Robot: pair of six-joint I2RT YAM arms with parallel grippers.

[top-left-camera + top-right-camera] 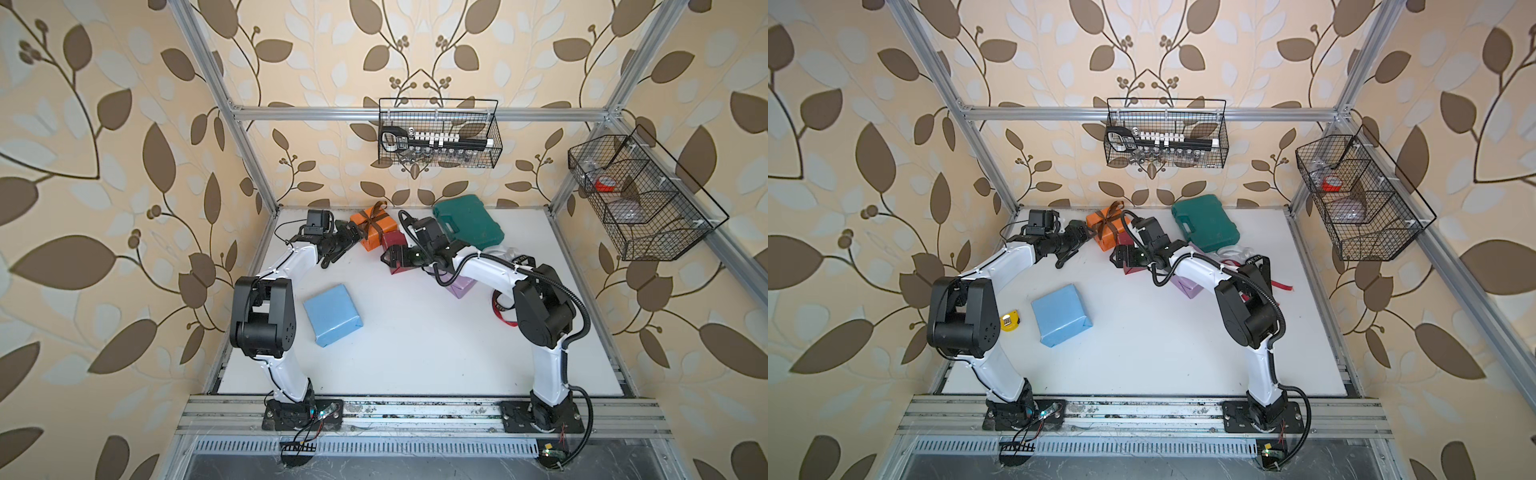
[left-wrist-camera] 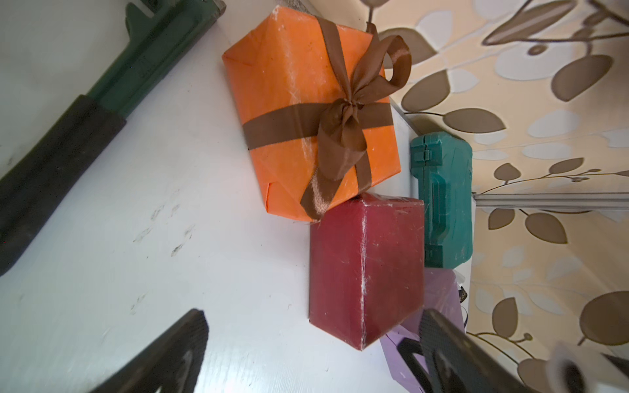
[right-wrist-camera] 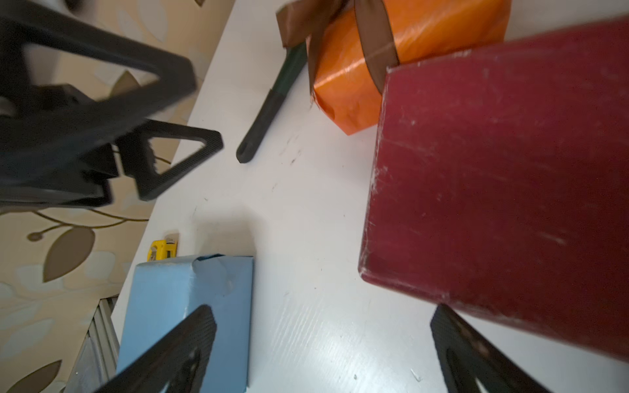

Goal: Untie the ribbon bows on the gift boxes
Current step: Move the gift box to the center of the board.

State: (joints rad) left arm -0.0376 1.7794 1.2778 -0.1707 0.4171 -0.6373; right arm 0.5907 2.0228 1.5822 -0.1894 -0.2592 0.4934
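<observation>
Ribbon bows tied: only one, the brown bow [image 2: 343, 115]. It sits on the orange box [image 1: 376, 224] at the far end of the table [image 1: 415, 332], and that box meets the dark red box [image 1: 394, 240] at a corner. Four gift boxes show in all, counting the lilac box [image 1: 461, 287] and the light blue box [image 1: 332, 314]; three of them are bare. One loose red ribbon [image 1: 1282, 285] and one white ribbon [image 1: 1236, 250] lie by the right arm.

Both arms bend out at the elbow. The left forearm reaches toward the far end, and the left gripper [image 1: 351, 237] points at the orange box, its jaws wide and empty. The right forearm runs leftward. The right gripper [image 1: 386, 257] is low over the dark red box, its jaws spread wide with nothing between them.
</observation>
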